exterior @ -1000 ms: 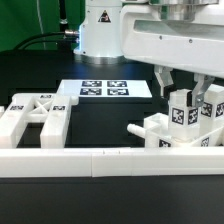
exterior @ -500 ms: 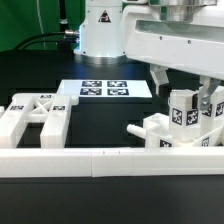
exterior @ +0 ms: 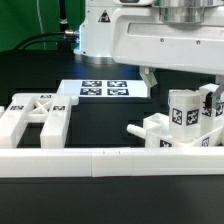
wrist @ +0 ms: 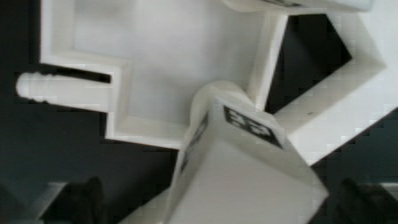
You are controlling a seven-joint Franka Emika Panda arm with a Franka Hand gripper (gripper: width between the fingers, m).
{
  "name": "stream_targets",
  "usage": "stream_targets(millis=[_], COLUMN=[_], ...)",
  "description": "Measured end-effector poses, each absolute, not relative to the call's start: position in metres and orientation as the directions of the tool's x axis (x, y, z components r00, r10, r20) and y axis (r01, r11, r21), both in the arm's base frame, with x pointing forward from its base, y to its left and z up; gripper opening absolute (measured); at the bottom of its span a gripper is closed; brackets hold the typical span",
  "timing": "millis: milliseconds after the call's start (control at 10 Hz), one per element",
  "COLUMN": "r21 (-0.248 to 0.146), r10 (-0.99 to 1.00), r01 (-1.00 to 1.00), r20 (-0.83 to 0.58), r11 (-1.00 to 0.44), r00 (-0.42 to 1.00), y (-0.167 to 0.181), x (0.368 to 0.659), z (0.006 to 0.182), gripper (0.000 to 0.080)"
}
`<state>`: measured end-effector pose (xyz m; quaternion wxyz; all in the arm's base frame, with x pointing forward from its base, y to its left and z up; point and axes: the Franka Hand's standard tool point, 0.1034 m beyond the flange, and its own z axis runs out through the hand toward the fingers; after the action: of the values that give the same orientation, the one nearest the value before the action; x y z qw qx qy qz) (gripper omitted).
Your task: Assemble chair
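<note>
Black tabletop (exterior: 100,125): the gripper (exterior: 182,88) hangs with fingers (exterior: 149,76) spread apart, gripping nothing, over the half-built chair (exterior: 160,130) beside the long white rail (exterior: 90,160). Its upright leg (exterior: 182,110) stands directly below, between the fingers, long axis vertical.

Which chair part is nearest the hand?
The tagged leg at the exterior view's right, under the open hand; the frame at its left lies far off.

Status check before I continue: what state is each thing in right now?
Black fingers: open, holding nothing.
Chunky white tagged plastic leg: upright in the assembly, clear of the fingers.
White plastic partly built chair assembly: unfinished, unheld.
White cross-braced plastic panel: lying loose, apart from the assembly.
</note>
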<state>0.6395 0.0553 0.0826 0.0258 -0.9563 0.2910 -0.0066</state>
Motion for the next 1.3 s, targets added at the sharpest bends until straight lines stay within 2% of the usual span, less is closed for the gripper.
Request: stream_targets(millis=[200, 400, 700, 900, 1100, 1200, 1300], r21=[-0.038, -0.027, -0.02, -0.008, -0.008, -0.007, -0.008], r10=[-0.299, -0.104, 0.132, 0.212, 0.225, 0.225, 0.221], r01=[-0.299, -0.103, 0.133, 0.213, 0.225, 0.225, 0.222], r20=[0.014, 0.02, 0.025, 0.024, 0.024, 0.024, 0.024], r11=[-0.954, -0.994, -0.991, -0.977, -0.974, -0.974, -0.975], r00=[0.954, 0.994, 0.991, 0.977, 0.974, 0.974, 0.975], y=[0.0555, 0.0558, 0.0512, 0.05, 0.0499, 0.0497, 0.0497], x=[0.6389, 0.6384, 0.6385, 0.6382, 0.6382, 0.6382, 0.6382], z=[0.082, 0.081, 0.0807, 0.0804, 0.0804, 0.0803, 0.0803], gripper=[0.0649, 0.0649, 0.0649, 0.0649, 0.0382, 0.0286, 0.0286])
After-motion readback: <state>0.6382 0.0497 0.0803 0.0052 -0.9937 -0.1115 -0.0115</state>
